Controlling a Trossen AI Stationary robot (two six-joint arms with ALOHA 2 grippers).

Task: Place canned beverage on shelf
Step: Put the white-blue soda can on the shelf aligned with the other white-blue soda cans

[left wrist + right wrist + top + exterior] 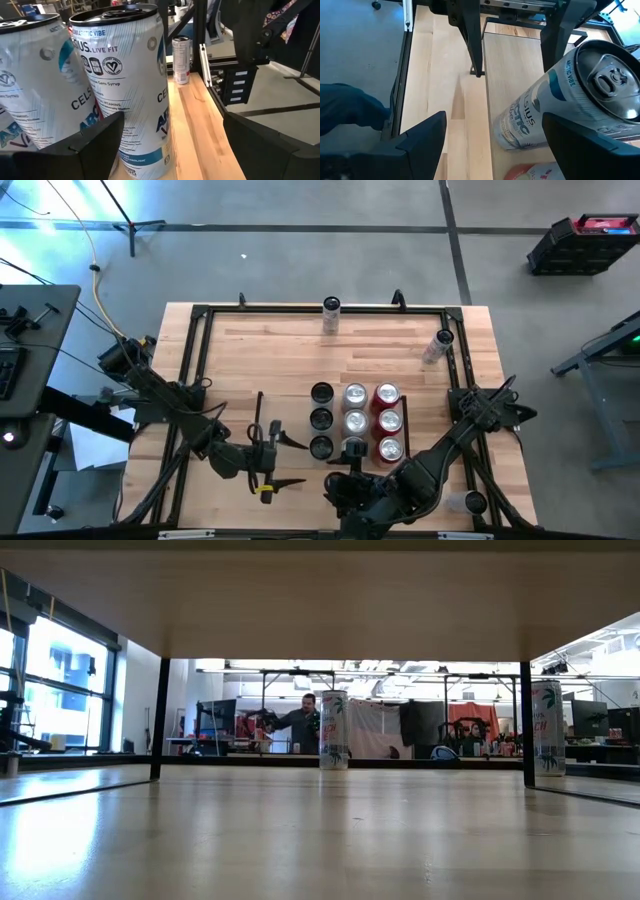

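Several canned beverages stand upright in three columns on the shelf point(288, 416): black-topped point(321, 418), silver-topped point(355, 421) and red point(388, 421). My left gripper point(292, 462) is open at the shelf's near left, level with the nearest black-topped can point(125, 90), which stands just beyond its fingertips. My right gripper point(352, 465) is open and slants down leftward toward the nearest black-topped can. That can stands ahead of its fingers, off toward one of them.
One can point(331, 315) stands at the table's far edge and another point(437, 345) at the far right; both show in the low view point(334, 730) point(547, 727). A further can point(470, 502) sits near the right front corner. A black frame point(200, 360) edges the tabletop.
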